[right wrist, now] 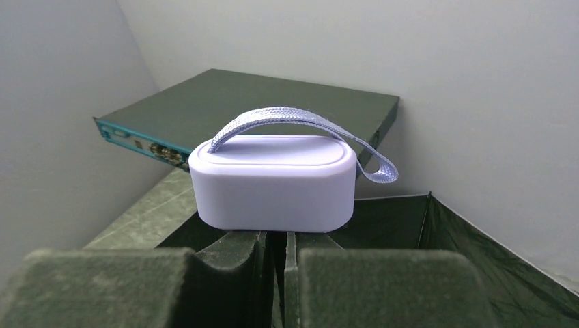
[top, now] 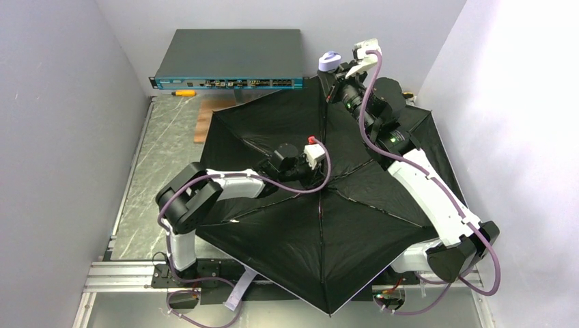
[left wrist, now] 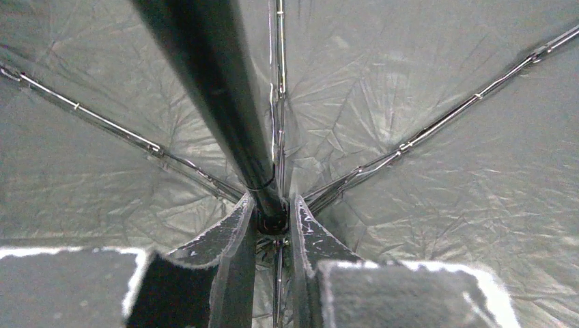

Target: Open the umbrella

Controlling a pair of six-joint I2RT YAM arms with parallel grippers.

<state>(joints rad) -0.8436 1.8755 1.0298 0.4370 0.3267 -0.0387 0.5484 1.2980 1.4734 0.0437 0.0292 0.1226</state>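
Observation:
The umbrella (top: 328,225) lies spread wide over the table, its black lining and ribs facing up. Its thin black shaft (left wrist: 225,96) rises from the rib hub toward the lilac knob handle (top: 330,62), which carries a woven strap (right wrist: 300,119). My left gripper (top: 305,171) reaches into the canopy centre. In the left wrist view the left gripper (left wrist: 273,219) is shut on the base of the shaft where the ribs meet. My right gripper (top: 336,82) sits just under the handle (right wrist: 273,181). The right gripper's (right wrist: 274,239) jaws are nearly together there, and the shaft between them is hidden.
A flat dark equipment box with a teal front (top: 229,61) stands at the back, also in the right wrist view (right wrist: 232,102). A yellow tool (top: 183,92) and a wooden board (top: 205,123) lie near it. Grey walls close in on both sides. Bare tabletop (top: 164,157) shows at left.

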